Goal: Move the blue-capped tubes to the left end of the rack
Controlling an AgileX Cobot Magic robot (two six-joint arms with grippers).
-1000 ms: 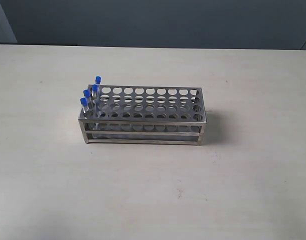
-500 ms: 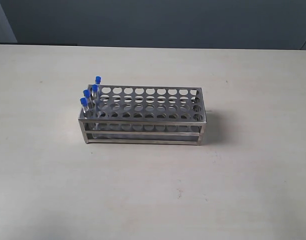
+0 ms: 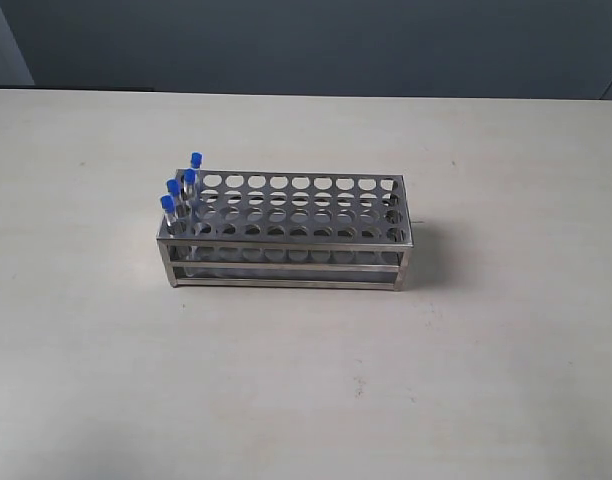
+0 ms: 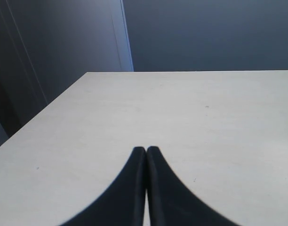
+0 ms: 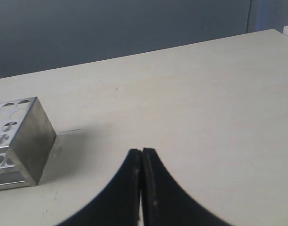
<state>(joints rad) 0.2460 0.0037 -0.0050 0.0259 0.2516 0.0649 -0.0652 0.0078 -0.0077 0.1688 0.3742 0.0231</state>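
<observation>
Item: rack (image 3: 286, 235), stainless, perforated top plate, standing mid-counter (image 3: 466, 380). Contents: four blue-capped tubes (image 3: 173, 186), all seated in holes at its left end, clustered close, caps proud of the top plate; the other holes look vacant. Left gripper (image 4: 146, 149): jaws pressed together, nothing held, over bare counter, rack not in its view. Right gripper (image 5: 141, 151): jaws likewise pressed together, empty, off the rack's right end. Condition: task appears complete. Hazards: any fresh pass over the left end could clip the projecting caps and tilt or lift a tube; a low sweep by the right gripper could nudge the rack's near end and slide it, rattling the tubes.
</observation>
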